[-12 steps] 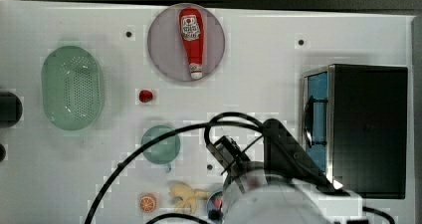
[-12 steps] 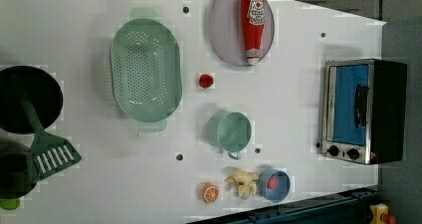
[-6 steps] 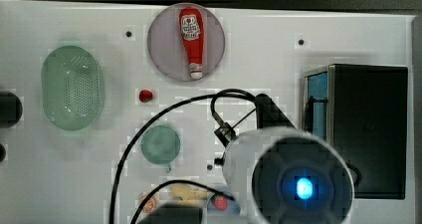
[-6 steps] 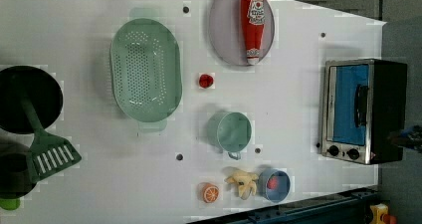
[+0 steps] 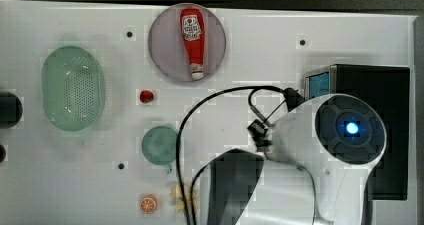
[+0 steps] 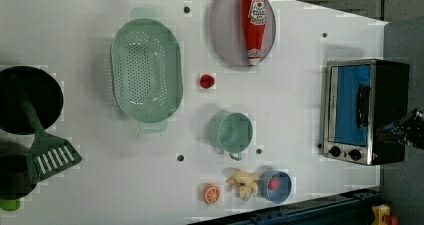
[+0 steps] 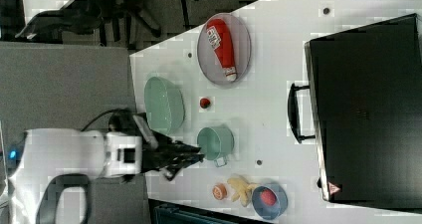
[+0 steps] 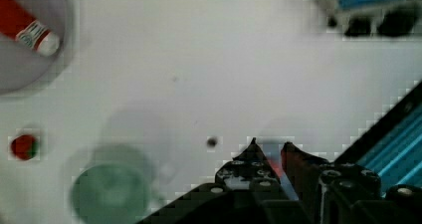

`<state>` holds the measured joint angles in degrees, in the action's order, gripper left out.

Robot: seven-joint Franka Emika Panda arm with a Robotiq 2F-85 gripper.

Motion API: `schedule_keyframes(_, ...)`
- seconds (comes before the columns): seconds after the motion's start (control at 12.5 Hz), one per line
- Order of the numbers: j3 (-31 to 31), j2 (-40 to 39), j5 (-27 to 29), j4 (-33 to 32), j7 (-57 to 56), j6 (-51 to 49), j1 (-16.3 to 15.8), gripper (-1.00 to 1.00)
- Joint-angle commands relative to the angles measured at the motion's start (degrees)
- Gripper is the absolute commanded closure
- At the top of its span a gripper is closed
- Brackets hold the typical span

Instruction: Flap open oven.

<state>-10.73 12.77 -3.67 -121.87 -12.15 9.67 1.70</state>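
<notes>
The oven (image 6: 367, 110) is standing at the edge of the white tabletop (image 6: 300, 60), on the left view's right, with its blue glass door upright and closed, facing left across the table. The dark curved handle (image 6: 361, 106) is running along the door, and two black knobs (image 6: 345, 153) are sitting under the glass on the silver frame. The claw (image 8: 268, 152) is hanging above the bare tabletop, well apart from the oven; its two fingers (image 8: 249, 157) are standing close together with a thin gap between them, and they are holding nothing.

I think the oven will behave as a heavy, stiff box that is not sliding easily, while the door is turning on a hinge on the side opposite the handle. The glass is fragile and probably slippery, so the handle is the right place to take. The claw is needing to open wider first, or to hook a finger behind the bar.

As for containers, a grey plate (image 6: 225, 30) is carrying a red ketchup bottle (image 6: 253, 25) lying on its side. The green colander (image 6: 146, 70) and the green cup (image 6: 231, 131) are looking empty. A small blue bowl (image 6: 276, 186) is holding something red, and a banana toy (image 6: 243, 181) is lying just beside it.
</notes>
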Motion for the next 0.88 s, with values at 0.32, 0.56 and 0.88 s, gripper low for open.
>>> schedule_keyframes(0.32, -6.6, -4.8, -6.2, -1.6, -34.5, 15.4, 0.8, 0.65)
schedule_keyframes(0.56, -10.1, -7.8, -6.2, -3.2, -45.1, 24.0, 1.1, 0.65)
schedule_keyframes(0.88, -13.9, -12.7, -6.0, -3.8, -50.5, 29.6, 1.2, 0.65)
